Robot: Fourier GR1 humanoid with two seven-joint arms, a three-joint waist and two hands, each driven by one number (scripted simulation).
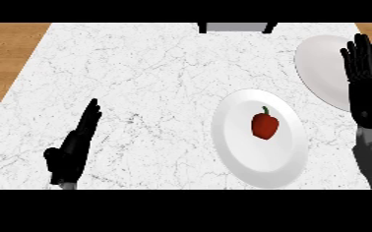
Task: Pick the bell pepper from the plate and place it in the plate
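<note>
A: While nothing is held yet, the bell pepper (265, 125) is seen lying on the near plate (240, 152), a little toward 12 o'clock of its middle.

B: Its long axis is noted: stem (265, 109) toward 12, red body toward 6, nearly straight up and down in the head view.

A: From the pepper, the far plate (320, 64) is found at about 1 o'clock, the two plates close together but apart.

B: The right hand (357, 66) is shown over that far plate's 3 o'clock side, fingers straight and pointed toward 12, nothing gripped.

A: So from that hand the pepper is placed at roughly 7 to 8 o'clock. A short pull back and inward would be judged enough.

B: The left hand (73, 147) is spotted resting at the counter's (145, 78) 7 o'clock corner, fingers straight, nothing in it. The pepper is set well apart at its 3 o'clock.

A: The right is therefore reckoned the nearer hand, and the pick is expected from it, with fingers to be closed across the pepper's short width.
</note>
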